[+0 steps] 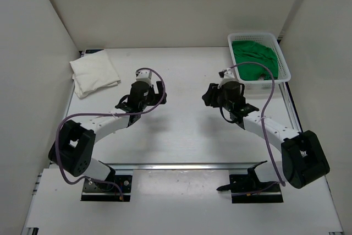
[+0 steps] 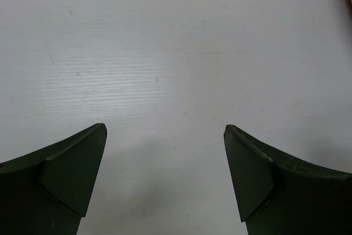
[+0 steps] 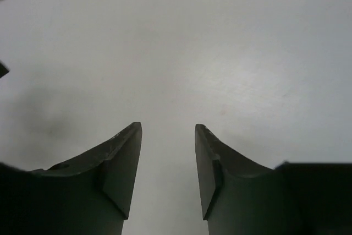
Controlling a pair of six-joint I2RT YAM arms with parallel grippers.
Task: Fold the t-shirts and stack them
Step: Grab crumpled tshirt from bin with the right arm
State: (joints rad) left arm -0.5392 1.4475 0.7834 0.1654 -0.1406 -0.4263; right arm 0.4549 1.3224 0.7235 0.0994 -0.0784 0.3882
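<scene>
A folded white t-shirt (image 1: 94,72) lies at the far left of the table. A bright green t-shirt (image 1: 254,59) is bunched inside the white mesh basket (image 1: 284,70) at the far right. The red t-shirt is not in view. My left gripper (image 1: 160,93) is open and empty over bare table right of the white shirt; its wrist view (image 2: 165,130) shows only table between the fingers. My right gripper (image 1: 208,94) is open and empty, left of the basket; its wrist view (image 3: 168,127) shows a narrower gap over bare table.
White walls enclose the table on the left, back and right. The arm bases sit on black plates (image 1: 100,186) at the near edge. Purple cables (image 1: 266,115) loop along both arms.
</scene>
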